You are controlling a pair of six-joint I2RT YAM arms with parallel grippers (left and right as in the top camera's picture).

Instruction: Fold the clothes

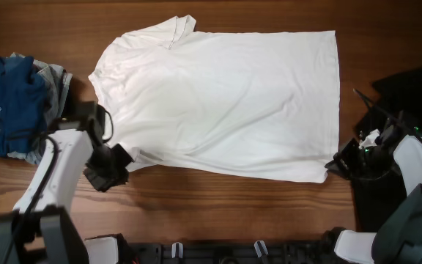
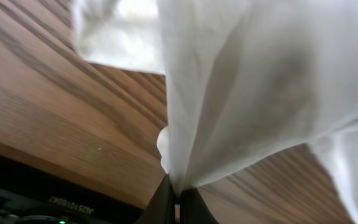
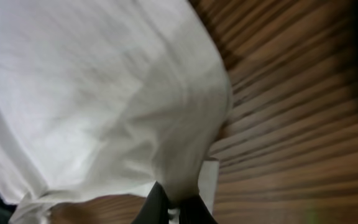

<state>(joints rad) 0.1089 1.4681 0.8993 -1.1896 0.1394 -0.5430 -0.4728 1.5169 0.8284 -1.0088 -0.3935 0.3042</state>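
Overhead, the white T-shirt [image 1: 226,103] lies spread flat across the middle of the wooden counter [image 1: 218,205], plain face up, with its straight hem toward the right and a short sleeve at the upper left. The left pincer [image 1: 121,158] sits at the garment's lower-left edge; the right pincer [image 1: 334,166] sits at the lower-right hem corner.

Left wrist view — the dark fingertips [image 2: 165,205] are clenched on a gathered fold of the T-shirt [image 2: 253,87], which fans upward from the pinch, the counter [image 2: 48,106] showing beneath.

Right wrist view — the fingertips [image 3: 157,208] are likewise closed on a pinch of white cloth [image 3: 104,93], the fabric draping away over the counter [image 3: 291,124].

Beside the shirt, at the far left of the counter, rests a heap of blue garments [image 1: 9,103], near but apart from the sleeve. A black cloth [image 1: 409,92] lies at the far right.
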